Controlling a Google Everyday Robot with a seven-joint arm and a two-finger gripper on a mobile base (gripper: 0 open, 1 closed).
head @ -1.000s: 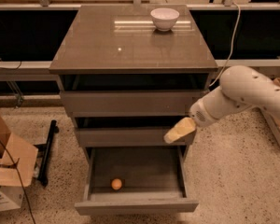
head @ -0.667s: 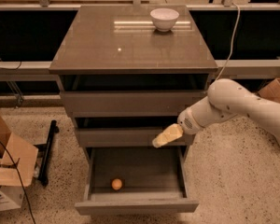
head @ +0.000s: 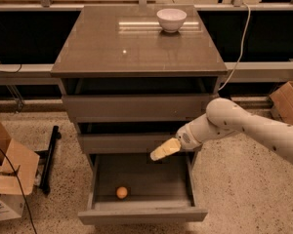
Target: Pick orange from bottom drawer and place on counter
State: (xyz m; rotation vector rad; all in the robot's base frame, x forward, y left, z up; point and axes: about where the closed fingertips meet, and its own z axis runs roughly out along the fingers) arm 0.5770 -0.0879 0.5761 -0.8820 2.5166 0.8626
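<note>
The orange (head: 121,192) lies on the floor of the open bottom drawer (head: 142,211), near its front left. My gripper (head: 158,152) reaches in from the right on a white arm. It hangs above the drawer's middle, in front of the middle drawer, up and to the right of the orange and apart from it. It holds nothing that I can see. The glossy grey-brown counter (head: 112,48) tops the cabinet.
A white bowl (head: 171,19) stands at the back right of the counter. Cardboard boxes sit on the floor at the left (head: 7,177) and the far right (head: 288,99). A black bar (head: 49,157) lies on the floor left of the cabinet.
My gripper has moved down and somewhat left, from the cabinet's right edge to above the middle of the open bottom drawer. The orange has not moved.
</note>
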